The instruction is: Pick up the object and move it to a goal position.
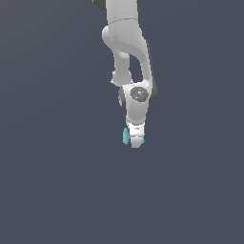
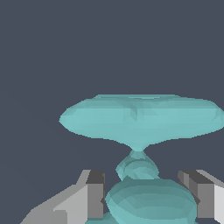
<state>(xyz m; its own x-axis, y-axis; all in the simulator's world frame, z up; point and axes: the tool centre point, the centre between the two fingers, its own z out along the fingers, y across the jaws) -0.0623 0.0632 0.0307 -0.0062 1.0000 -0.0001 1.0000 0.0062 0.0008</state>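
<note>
Plain dark grey-blue backdrop everywhere, flat and without visible edges or markings. Reaching down from the top centre of the exterior view, white arm (image 1: 127, 47) with its hand (image 1: 136, 142) pointing downward. Clamped between the fingers, turquoise piece (image 1: 126, 136), poking out from the hand toward the exterior view's left and about as wide as the hand. From the wrist view, same piece (image 2: 140, 116) filling much of the picture: one wide flared end spread out beyond the fingertips, a narrow bar, then a second rounded end seated between the two grey pads (image 2: 95, 194). Pads pressed against that nearer end on both sides.
</note>
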